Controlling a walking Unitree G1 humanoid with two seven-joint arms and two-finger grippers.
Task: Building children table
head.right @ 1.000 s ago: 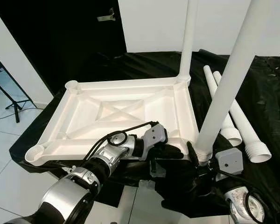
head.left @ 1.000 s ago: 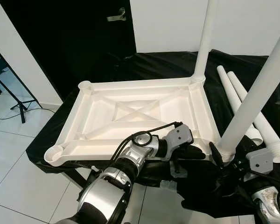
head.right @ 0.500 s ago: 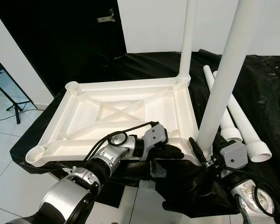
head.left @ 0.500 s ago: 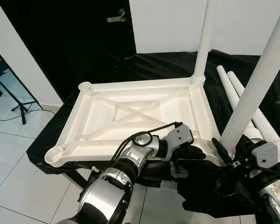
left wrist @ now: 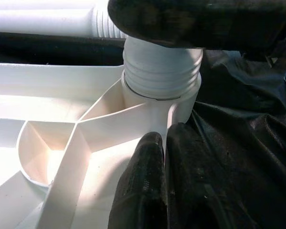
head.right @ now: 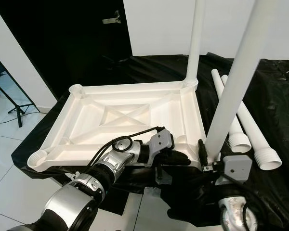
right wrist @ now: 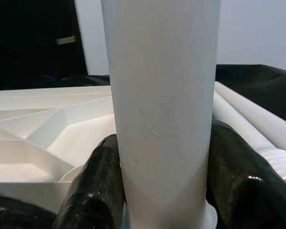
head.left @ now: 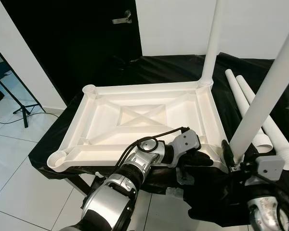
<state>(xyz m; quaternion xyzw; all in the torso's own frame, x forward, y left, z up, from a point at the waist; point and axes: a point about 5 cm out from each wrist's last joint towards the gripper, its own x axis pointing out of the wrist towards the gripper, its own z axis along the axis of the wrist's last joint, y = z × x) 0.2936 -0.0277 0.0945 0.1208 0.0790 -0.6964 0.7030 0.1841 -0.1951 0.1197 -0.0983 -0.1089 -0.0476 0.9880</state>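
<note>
Two legs are up on the white tabletop, which lies upside down on the black-draped counter, ribs and corner sockets facing up. One leg stands upright in the far right corner socket. Over at the near right corner, the right gripper has its fingers closed around the second leg, one finger on each side of the tube, low down near its base, and the tube rises steeply with a slight lean. From the left wrist view its threaded end sits in the near right socket. The left gripper reaches in along the tabletop's near edge, fingers pressed together with the thin edge wall of the tabletop between them, right beside that socket. Two spare legs lie side by side on the cloth to the right of the tabletop, threaded ends toward the robot. The near left socket and far left socket stand open. Behind, a dark door with a handle.
</note>
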